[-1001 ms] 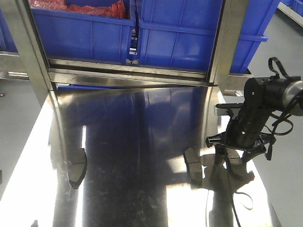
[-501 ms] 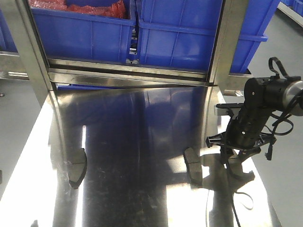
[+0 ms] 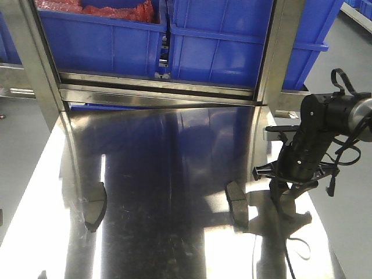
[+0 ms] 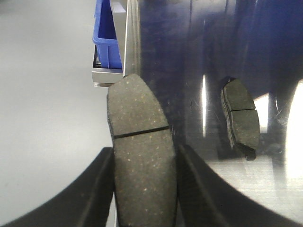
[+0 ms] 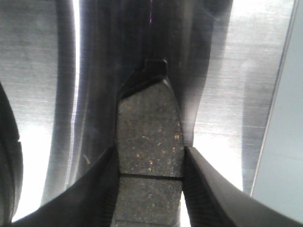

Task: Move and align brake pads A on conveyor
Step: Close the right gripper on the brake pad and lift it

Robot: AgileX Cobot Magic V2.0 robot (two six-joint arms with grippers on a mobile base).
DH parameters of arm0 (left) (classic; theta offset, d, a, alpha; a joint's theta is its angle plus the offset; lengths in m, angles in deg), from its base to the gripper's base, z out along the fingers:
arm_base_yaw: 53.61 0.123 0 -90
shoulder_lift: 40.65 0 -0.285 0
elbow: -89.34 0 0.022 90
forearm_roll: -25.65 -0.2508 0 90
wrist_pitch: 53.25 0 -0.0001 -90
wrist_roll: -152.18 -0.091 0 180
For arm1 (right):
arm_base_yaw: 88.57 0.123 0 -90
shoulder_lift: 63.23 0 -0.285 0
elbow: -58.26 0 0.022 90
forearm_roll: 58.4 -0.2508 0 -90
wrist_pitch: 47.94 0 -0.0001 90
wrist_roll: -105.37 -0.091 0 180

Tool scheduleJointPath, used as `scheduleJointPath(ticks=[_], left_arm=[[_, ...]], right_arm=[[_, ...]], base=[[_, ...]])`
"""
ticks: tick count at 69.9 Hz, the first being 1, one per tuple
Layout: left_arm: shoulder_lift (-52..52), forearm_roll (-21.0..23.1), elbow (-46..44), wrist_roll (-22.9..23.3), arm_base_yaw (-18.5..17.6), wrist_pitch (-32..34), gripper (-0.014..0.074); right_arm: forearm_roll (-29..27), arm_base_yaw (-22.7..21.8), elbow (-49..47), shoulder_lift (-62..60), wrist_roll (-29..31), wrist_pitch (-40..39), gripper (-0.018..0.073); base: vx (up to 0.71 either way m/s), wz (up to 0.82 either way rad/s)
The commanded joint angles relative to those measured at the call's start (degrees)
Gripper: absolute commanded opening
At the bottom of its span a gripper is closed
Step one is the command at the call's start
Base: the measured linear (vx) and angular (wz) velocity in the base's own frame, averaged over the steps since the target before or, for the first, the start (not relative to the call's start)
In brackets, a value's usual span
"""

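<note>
Brake pads A [image 4: 141, 142]: left hand [image 4: 142, 163] grips one at steel table [image 4: 189, 56] edge; right hand [image 5: 150, 158] grips another.

Shiny steel table [image 3: 174, 163], blue bins [image 3: 221, 46] behind steel uprights [image 3: 43, 75], grey floor [image 3: 14, 145], possibly red parts [image 3: 116, 10] in one bin

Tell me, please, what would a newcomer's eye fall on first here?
Each wrist view is filled by a dark brake pad clamped in a gripper: the left pad in the left gripper, the right pad in the right gripper. In the front view, blue bins stand beyond the gleaming steel table.
</note>
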Motion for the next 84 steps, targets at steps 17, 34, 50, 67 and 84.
scheduleJointPath(ticks=[17,34,50,67,84], left_arm=[[-0.66,-1.03,-1.62,-0.06,-0.25,3.58,0.0127],[-0.66,-1.03,-1.62,-0.06,-0.25,3.58,0.0127],[-0.66,-1.03,-1.62,-0.06,-0.25,3.58,0.0127],[-0.66,-1.03,-1.62,-0.06,-0.25,3.58,0.0127],[-0.66,-1.03,-1.62,-0.06,-0.25,3.58,0.0127]], right_arm=[[0.01,-0.23,-1.57,-6.45,0.00,0.40,0.0002],[-0.04,-0.23,-1.51,-10.86,0.00,1.82,0.0004],[-0.48,-0.23,1.02,-17.99,-0.21,0.48,0.0004],[-1.11,-0.23,11.39,-29.55,-0.21,-6.32,0.0004],[-1.11,-0.23,21.74,-42.53,-0.21,-12.68,0.0004]], base=[[0.00,0.00],[0.00,0.00],[0.00,0.00],[0.00,0.00],[0.00,0.00]])
